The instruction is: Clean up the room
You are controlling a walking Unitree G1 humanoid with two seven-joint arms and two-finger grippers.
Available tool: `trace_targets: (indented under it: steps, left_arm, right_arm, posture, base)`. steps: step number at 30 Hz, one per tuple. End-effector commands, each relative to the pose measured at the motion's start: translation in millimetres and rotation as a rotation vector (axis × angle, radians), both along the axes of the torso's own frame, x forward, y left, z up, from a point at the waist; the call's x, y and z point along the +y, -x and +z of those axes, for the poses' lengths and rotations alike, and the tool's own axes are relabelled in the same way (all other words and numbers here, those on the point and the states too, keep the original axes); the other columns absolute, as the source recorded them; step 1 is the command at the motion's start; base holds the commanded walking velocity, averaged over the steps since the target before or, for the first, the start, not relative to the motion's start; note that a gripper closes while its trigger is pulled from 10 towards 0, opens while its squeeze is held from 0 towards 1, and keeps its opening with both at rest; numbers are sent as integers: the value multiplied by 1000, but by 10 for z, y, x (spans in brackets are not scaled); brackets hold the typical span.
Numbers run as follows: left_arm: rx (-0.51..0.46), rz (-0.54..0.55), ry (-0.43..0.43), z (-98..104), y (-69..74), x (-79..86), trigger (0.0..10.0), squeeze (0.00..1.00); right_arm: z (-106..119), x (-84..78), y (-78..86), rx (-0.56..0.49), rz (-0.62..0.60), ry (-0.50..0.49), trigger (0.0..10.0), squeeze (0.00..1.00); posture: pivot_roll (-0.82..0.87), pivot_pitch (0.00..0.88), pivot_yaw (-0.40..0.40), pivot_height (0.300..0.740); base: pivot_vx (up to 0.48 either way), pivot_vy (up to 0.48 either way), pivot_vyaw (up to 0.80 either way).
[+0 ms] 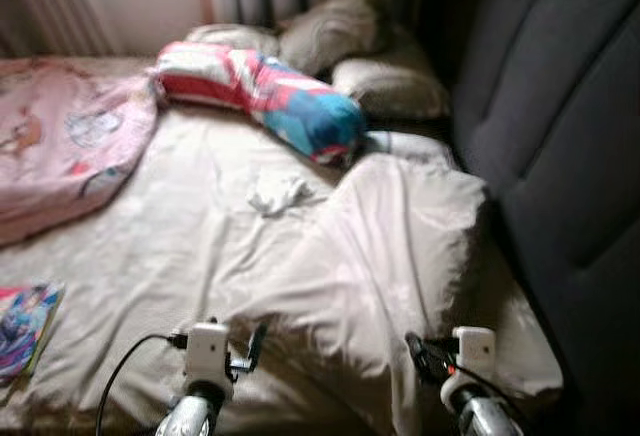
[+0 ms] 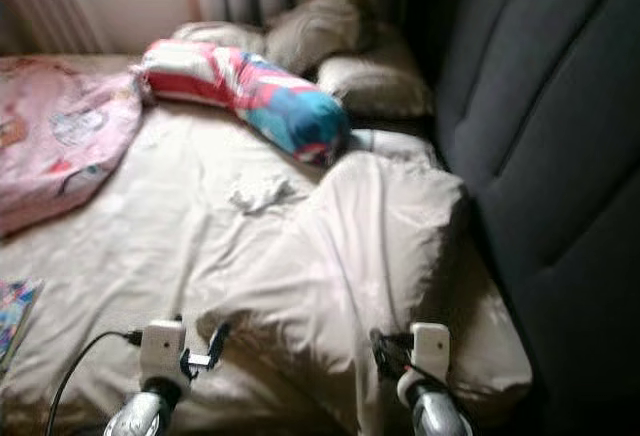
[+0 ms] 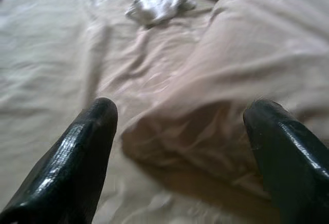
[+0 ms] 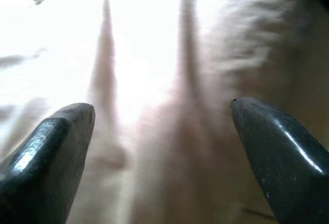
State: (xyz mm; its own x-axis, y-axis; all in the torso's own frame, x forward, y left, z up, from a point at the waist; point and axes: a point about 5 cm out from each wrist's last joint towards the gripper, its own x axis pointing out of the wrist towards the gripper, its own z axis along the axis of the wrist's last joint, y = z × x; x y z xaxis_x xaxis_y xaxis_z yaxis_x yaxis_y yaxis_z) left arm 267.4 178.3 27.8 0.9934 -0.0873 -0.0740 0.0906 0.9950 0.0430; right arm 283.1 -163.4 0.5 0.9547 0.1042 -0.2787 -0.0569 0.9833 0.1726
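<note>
Bed in view, covered by a rumpled beige sheet. A large beige pillow lies on the bed, beside the dark padded headboard. Left end effector held low over the near edge of the large pillow, fingers apart, gripping nothing. Right end effector held over the large pillow nearer the headboard, fingers likewise apart and empty. A small crumpled white cloth lies on the sheet just beyond the large pillow. A striped red, white and blue bolster lies beyond the cloth, with beige pillows behind it. A pink blanket lies well apart from the large pillow. A colourful book lies near the bed's edge
</note>
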Motion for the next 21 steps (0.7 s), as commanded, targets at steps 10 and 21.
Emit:
trace_targets:
  steps: [10, 21]
  left_arm:
    - [38, -17, -14, -65, 42, 4, 10000, 0]
    - [27, -28, -14, -39, 30, -19, 10000, 0]
  right_arm:
    - [-87, -28, 86, 44, -9, -3, 10000, 0]
    - [-103, 37, 100, 50, 22, -8, 10000, 0]
  posture:
    - [-24, 185, -24, 655]
    - [-25, 183, -22, 655]
  base:
    - [0, 0, 0]
    - [153, 0, 0]
